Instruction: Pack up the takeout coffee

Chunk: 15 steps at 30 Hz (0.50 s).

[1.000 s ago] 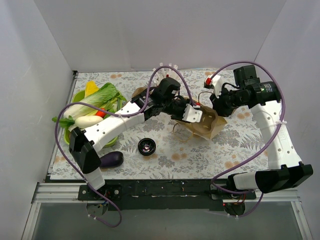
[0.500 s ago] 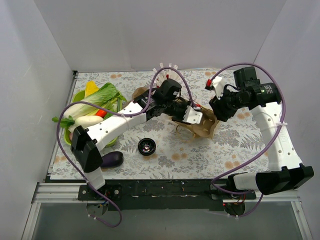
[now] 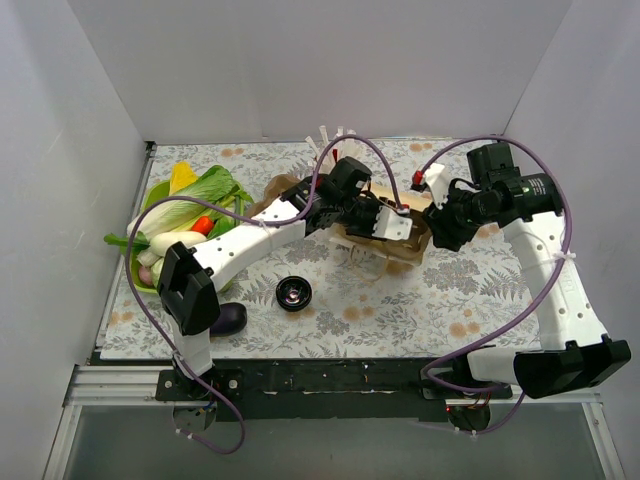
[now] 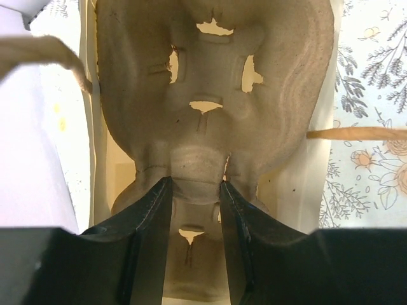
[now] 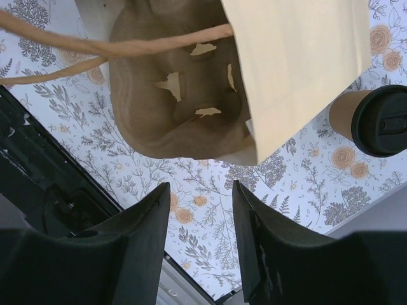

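The takeout coffee [image 5: 372, 119], a tan paper cup with a black lid, stands on the floral table right of the bag in the right wrist view; in the top view I cannot make it out. My left gripper [image 4: 195, 184] [image 3: 390, 222] is shut on a ridge of the beige pulp cup carrier [image 4: 210, 76] [image 5: 178, 108], which sits in the mouth of the paper bag [image 3: 390, 252] [image 5: 299, 63]. My right gripper [image 5: 200, 187] [image 3: 438, 228] hangs open just right of the bag, with only tablecloth between its fingers.
A green bowl of vegetables [image 3: 185, 215] fills the left side, with an eggplant [image 3: 228, 318] in front of it. A black round object [image 3: 293, 293] lies near the front centre. White straws [image 3: 335, 133] stand at the back. The bag's twisted handle [image 5: 127, 47] loops over the carrier.
My right gripper opened, let go of the bag and drew back to the right. The left gripper, still shut on the carrier, moved slightly down, and the bag moved with it.
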Motion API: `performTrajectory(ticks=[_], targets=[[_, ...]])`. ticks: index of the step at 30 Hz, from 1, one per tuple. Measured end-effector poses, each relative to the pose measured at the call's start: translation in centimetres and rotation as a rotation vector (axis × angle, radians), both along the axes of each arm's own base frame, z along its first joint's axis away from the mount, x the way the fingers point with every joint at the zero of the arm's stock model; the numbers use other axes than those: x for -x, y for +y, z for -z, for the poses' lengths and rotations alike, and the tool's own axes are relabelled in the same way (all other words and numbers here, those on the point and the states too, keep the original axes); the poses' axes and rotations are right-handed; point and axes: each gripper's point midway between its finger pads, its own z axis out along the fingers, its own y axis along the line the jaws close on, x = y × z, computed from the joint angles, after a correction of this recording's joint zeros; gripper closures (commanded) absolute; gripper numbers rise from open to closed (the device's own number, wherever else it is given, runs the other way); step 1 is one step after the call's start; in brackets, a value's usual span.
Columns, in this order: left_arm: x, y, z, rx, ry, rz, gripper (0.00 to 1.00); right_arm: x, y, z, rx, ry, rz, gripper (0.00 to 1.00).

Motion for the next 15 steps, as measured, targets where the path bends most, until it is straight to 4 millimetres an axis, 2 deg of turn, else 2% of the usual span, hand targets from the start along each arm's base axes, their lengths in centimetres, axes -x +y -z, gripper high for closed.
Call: performTrajectory(ticks=[6, 9, 15], targets=[[-0.7, -0.3, -0.8, 0.010, -0.042, -0.002, 1.00, 0.1, 0.2, 0.0, -0.009, 0.013, -0.015, 0.49], [-1.3, -0.8, -0.7, 0.004, -0.067, -0.009, 1.00, -0.1, 0.9, -0.7, -0.040, 0.007, -0.030, 0.49], [-2.7, -1.6, 1.2, -0.039, -0.088, -0.050, 1.00, -0.2, 1.6, -1.6, -0.076, -0.008, -0.046, 0.51]])
